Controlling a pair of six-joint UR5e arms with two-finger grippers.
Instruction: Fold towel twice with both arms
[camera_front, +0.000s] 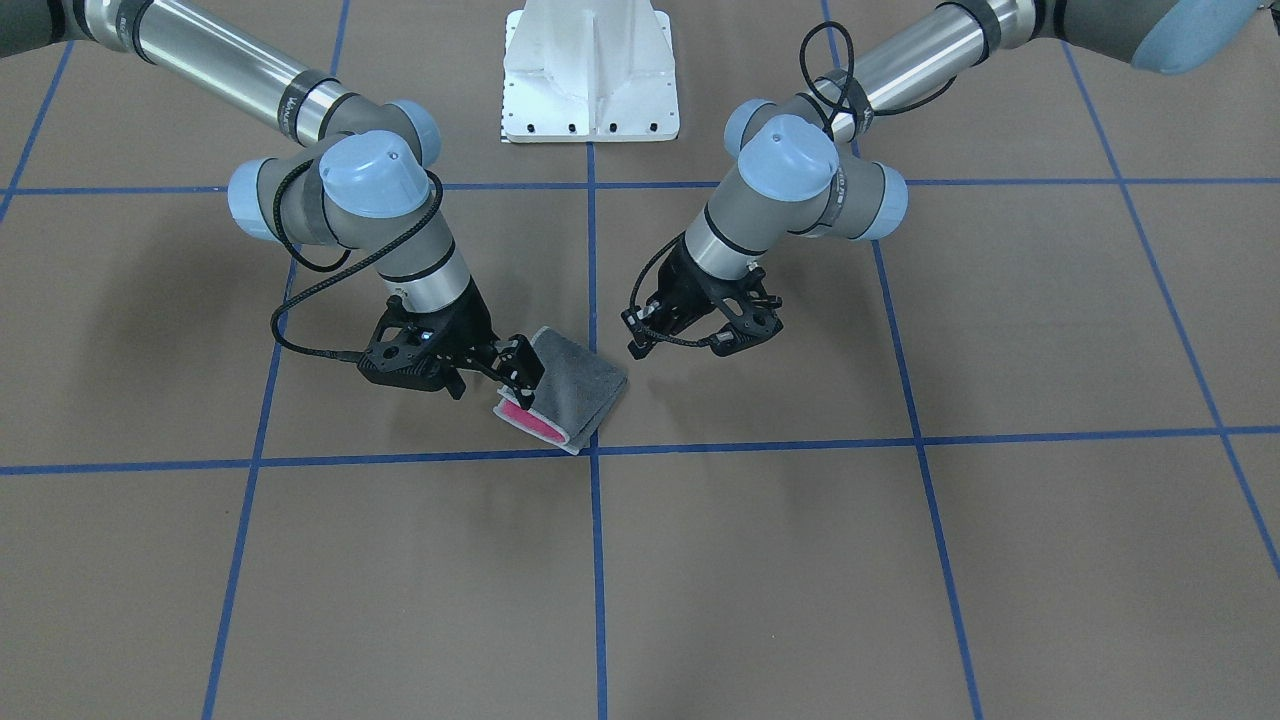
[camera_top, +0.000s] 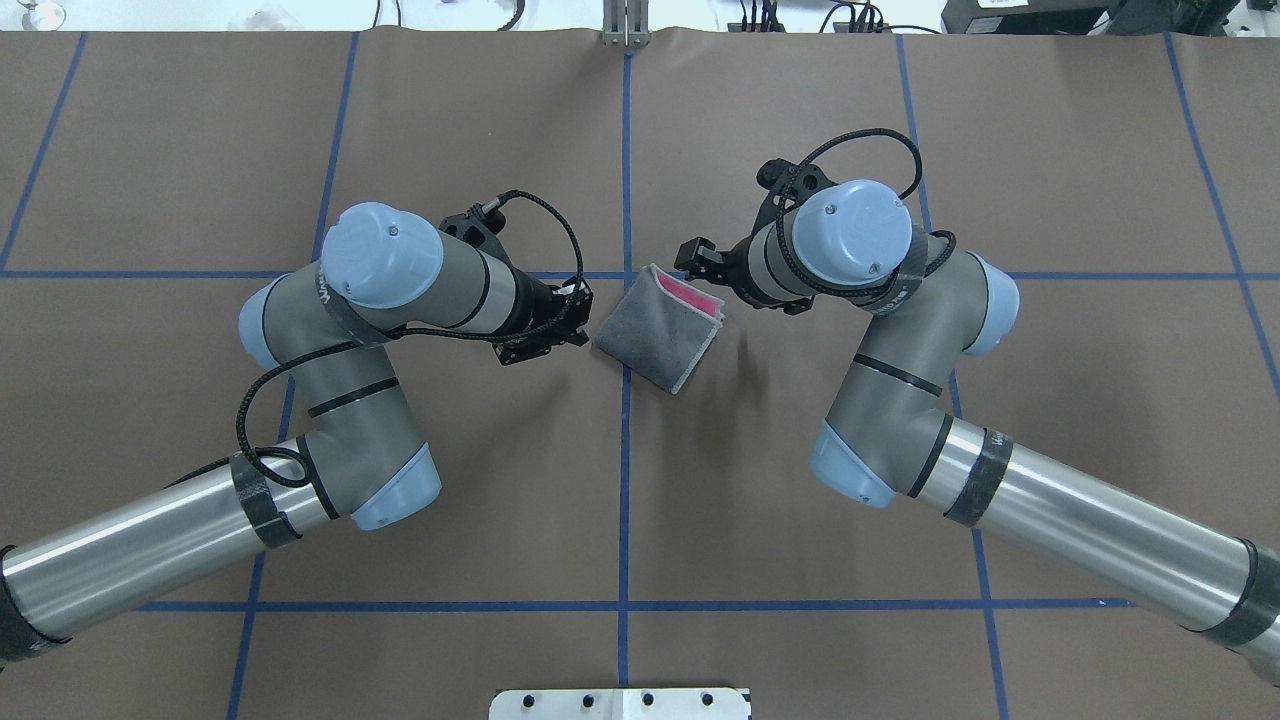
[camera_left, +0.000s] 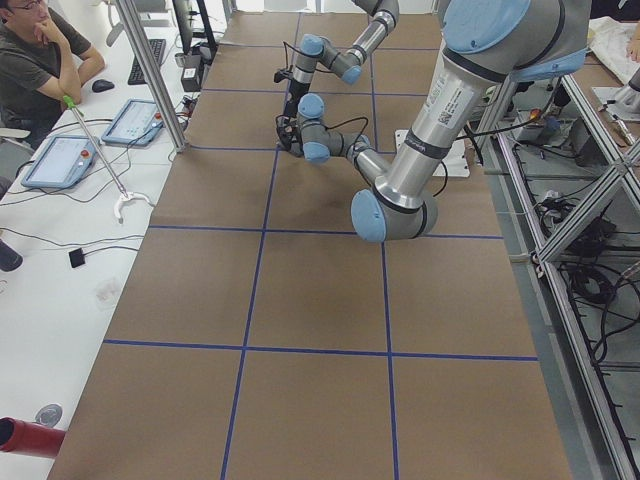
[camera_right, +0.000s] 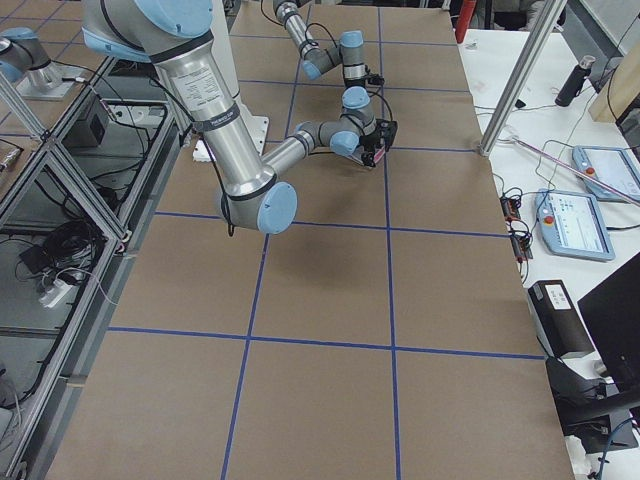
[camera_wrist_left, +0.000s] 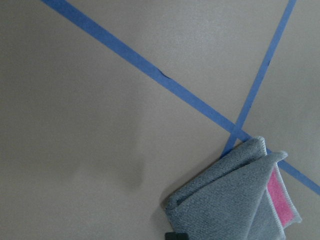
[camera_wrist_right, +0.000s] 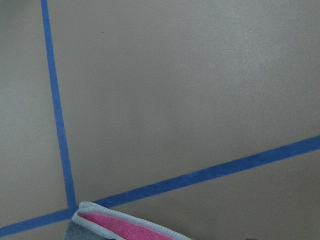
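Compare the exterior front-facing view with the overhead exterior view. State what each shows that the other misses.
Only the front-facing view: a finger of the right end effector lying over the edge of the towel, and the whole white pedestal base.

Only the overhead view: the far edge of the table with cables behind it. There the wrist hides most of the right end effector.

Both: the folded towel, grey outside with pink between its layers, at a blue tape crossing, and the left end effector, open and apart from the towel.

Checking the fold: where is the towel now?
Overhead view: the towel lies folded at table centre by a blue tape crossing, between the left gripper and the right gripper.
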